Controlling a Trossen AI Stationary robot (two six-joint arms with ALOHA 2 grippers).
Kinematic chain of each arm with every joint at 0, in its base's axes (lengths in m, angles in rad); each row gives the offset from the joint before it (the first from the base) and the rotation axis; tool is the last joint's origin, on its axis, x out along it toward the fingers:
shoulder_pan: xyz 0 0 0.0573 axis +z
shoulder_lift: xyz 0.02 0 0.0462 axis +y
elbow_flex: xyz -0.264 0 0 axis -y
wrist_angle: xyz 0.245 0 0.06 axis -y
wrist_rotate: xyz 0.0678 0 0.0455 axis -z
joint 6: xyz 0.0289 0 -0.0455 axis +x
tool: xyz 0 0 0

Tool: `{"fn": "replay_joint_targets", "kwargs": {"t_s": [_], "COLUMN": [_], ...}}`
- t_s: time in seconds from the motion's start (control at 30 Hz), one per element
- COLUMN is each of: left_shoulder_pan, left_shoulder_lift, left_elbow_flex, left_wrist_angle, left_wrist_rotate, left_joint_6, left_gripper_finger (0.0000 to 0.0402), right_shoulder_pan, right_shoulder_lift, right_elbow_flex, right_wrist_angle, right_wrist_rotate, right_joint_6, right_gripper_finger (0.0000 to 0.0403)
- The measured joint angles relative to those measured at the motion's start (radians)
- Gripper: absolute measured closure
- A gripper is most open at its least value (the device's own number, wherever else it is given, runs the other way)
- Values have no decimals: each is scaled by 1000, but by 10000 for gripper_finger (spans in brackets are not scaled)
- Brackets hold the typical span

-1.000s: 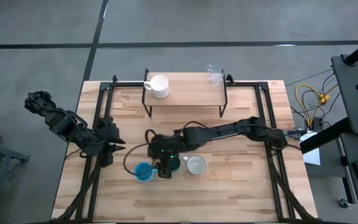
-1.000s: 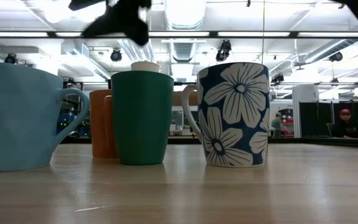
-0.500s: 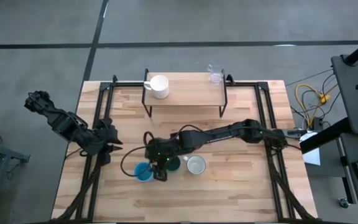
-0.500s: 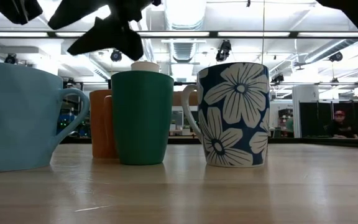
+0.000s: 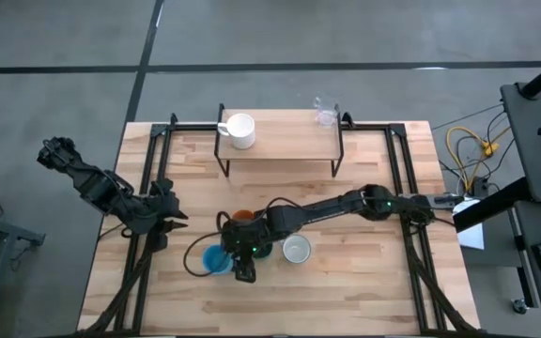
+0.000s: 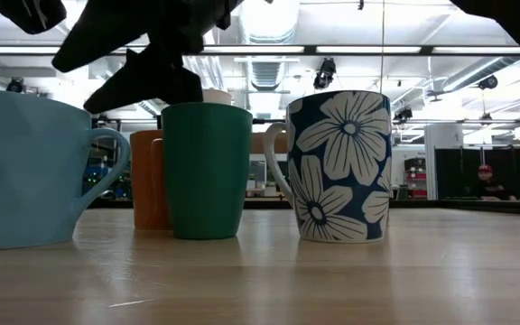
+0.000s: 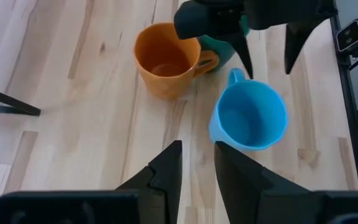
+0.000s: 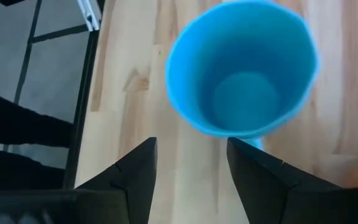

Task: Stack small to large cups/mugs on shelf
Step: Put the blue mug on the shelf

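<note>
My right gripper (image 5: 241,271) hangs above the light blue mug (image 5: 216,259), fingers spread and holding nothing. That mug stands at the table's near middle, the orange mug (image 5: 242,219) at its 1 o'clock, the dark green cup (image 5: 263,250) at its 3. The shelf (image 5: 289,141), at 12, carries 1 white mug (image 5: 240,130). I'd straddle the blue rim squarely, clear of its handle, before closing. My left gripper (image 7: 196,163) waits at 9, narrow and empty.

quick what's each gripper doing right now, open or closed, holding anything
Left gripper: fingers slightly apart, empty, waiting at the table's left edge.
Right gripper: open, empty, hovering by the light blue mug.
</note>
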Motion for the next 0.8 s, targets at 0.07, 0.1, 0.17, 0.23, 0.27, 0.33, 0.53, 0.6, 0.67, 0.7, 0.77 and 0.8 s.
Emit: {"fn": "replay_joint_targets", "kwargs": {"t_s": [0.07, 0.1, 0.17, 0.23, 0.27, 0.33, 0.53, 0.6, 0.67, 0.7, 0.77, 0.8], "left_shoulder_pan": [0, 0, 0, 0, 0, 0, -1, -1, -1, -1, -1, 0], "left_shoulder_lift": [-1, -1, -2, -3, -4, -4, -6, -6, -5, -6, -6, -6], "left_elbow_flex": [0, 0, 0, 0, 0, 0, 0, 0, 0, 0, 0, 0], "left_wrist_angle": [-2, -1, -2, -3, -3, -3, -3, -2, -2, -2, -2, -2], "left_wrist_rotate": [0, 0, 1, 2, 3, 5, 5, 5, 5, 5, 6, 6], "left_joint_6": [0, 0, 0, 0, 0, 0, 0, 0, 0, 0, 0, -1], "left_gripper_finger": [322, 322, 322, 322, 322, 322, 322, 322, 322, 322, 322, 322], "right_shoulder_pan": [-1, -2, -4, -7, -8, -11, -24, -30, -35, -37, -41, -43], "right_shoulder_lift": [0, 0, 0, 0, 0, 0, 0, -2, -2, -2, -2, -2], "right_elbow_flex": [-1, -2, -2, -3, -6, -11, -12, -14, -15, -15, -16, -16], "right_wrist_angle": [0, -1, -1, 0, 0, -2, -60, -74, -75, -73, -73, -73], "right_wrist_rotate": [0, 0, 0, 0, -1, 0, 5, 5, 5, 5, 11, 11], "right_joint_6": [-7, -8, -8, -15, -19, -29, -85, -97, -103, -110, -128, -134], "right_gripper_finger": [216, 216, 216, 216, 216, 216, 216, 216, 216, 216, 216, 216]}}
